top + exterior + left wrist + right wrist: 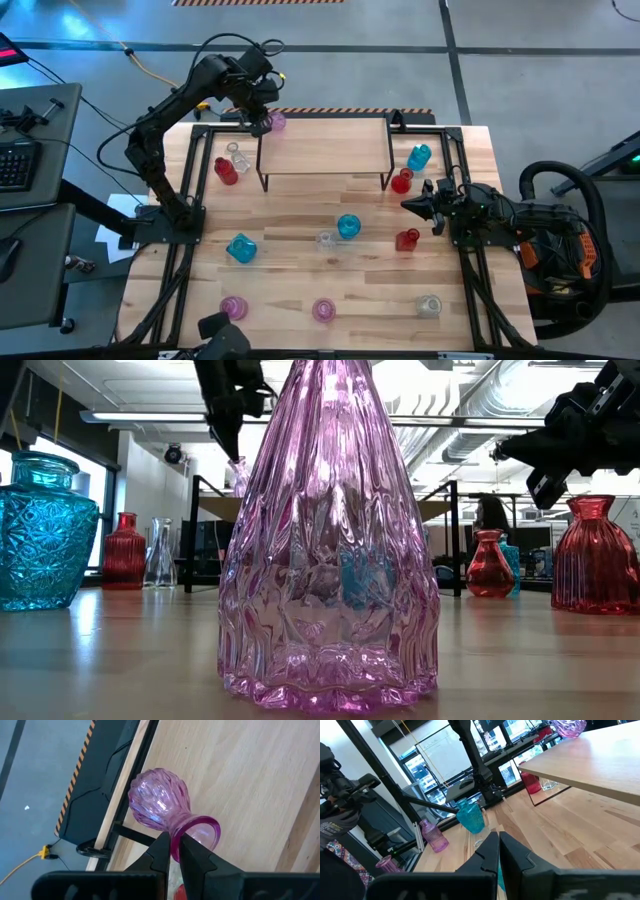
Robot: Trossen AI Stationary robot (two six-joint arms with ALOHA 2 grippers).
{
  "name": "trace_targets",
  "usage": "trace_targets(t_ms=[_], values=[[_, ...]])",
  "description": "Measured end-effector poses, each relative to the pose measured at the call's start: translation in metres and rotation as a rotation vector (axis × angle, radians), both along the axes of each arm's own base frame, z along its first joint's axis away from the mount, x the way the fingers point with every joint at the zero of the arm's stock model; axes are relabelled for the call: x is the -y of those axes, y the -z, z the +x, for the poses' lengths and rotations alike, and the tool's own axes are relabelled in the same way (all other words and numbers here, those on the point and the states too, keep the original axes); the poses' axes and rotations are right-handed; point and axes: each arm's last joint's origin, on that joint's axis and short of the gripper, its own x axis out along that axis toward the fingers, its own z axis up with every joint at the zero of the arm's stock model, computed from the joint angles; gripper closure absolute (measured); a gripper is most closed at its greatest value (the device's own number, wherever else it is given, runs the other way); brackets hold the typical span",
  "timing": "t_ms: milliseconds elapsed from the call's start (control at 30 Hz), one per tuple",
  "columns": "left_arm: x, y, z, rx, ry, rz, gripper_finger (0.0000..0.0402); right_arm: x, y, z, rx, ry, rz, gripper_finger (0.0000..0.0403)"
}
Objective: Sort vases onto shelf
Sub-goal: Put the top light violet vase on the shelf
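A pink vase (275, 121) is at the far left corner of the shelf (325, 148), a light-wood board on thin black legs, and my left gripper (174, 840) is shut on it. The low view shows the same vase (238, 476) small under the left arm. My right gripper (408, 205) hovers shut and empty above the table, right of the shelf, pointing left. The other vases stand on the tabletop on their bases: red (226, 170) and clear (239, 157) left of the shelf, teal (419, 157) and red (401, 181) right of it. My left gripper pinches the pink vase's flared rim between its two fingers (161, 851), one inside the mouth and one outside. The fingers come from above, slanting down. The bulb (159, 797) points away below them, over the shelf's corner; whether its base touches the board I cannot tell.
More vases are scattered in front of the shelf: teal (348, 226), clear (326, 240), red (407, 239), teal (241, 248), and near the front edge pink (233, 307), pink (324, 310), clear (428, 306). The shelf board is bare apart from its far left corner.
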Motion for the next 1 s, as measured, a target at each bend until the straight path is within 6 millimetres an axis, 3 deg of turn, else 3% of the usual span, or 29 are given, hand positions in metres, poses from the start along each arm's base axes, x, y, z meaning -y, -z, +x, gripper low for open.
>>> trace_targets(t_ms=[1000], values=[[0.0080,-0.0061,-0.0072,0.000,0.023,-0.023,0.0381,0.0000,-0.0001,0.0000,0.001,0.000,0.000,0.0402]])
